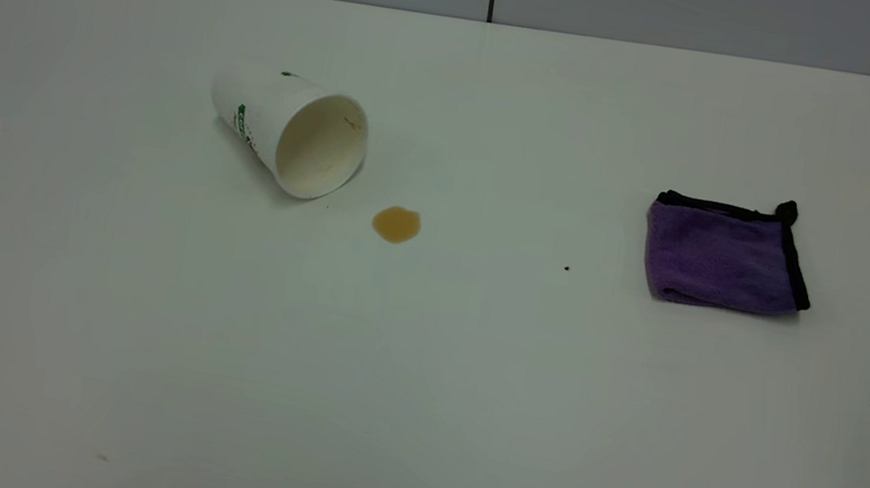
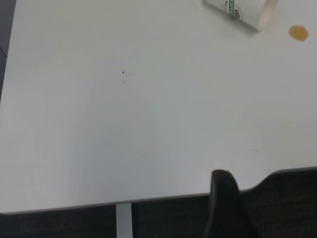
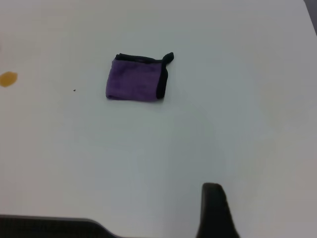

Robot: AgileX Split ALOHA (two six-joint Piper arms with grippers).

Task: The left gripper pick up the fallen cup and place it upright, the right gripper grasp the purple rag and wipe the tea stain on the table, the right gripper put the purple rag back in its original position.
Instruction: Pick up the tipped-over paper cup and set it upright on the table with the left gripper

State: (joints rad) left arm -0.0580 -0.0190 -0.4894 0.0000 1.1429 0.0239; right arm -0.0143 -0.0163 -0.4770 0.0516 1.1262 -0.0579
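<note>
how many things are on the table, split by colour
white: 1, the cup, lying on its side
purple: 1, the purple rag, folded
amber-brown: 1, the tea stain, just off the cup's mouth
total: 3 on the table, tiny dark specks not counted

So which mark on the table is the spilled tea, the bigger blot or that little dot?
The amber-brown blot just in front of the tipped cup's mouth. The tiny black speck sits farther over, toward the purple rag, and is far smaller.
</note>
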